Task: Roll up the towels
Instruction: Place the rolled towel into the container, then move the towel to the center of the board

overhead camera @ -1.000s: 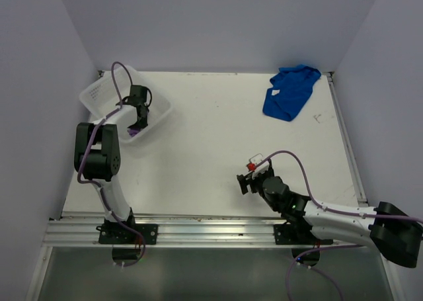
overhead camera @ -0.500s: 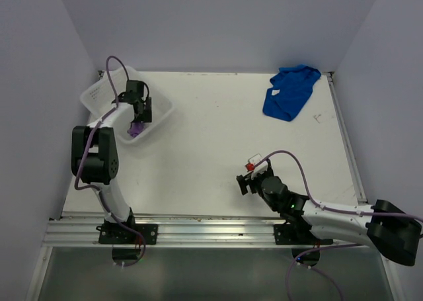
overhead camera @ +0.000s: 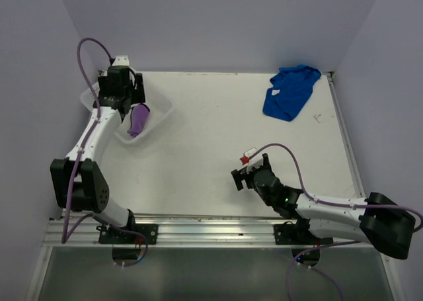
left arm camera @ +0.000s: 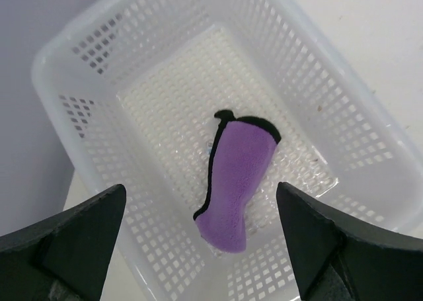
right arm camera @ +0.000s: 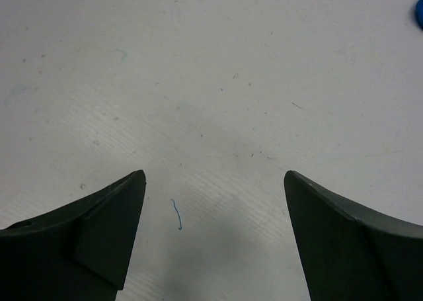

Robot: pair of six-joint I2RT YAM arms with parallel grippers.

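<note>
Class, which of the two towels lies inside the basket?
The purple towel, rolled up in the white basket; the blue towel lies crumpled on the table.

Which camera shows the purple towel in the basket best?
Left wrist: the purple microfibre towel lies large and unobstructed in the white plastic mesh basket. Top external shows it small; right wrist, not at all.

Towel [left arm camera: 238,175] in basket [left arm camera: 330,96], back-left; second towel [overhead camera: 289,92] seemingly at back-right edge
</note>
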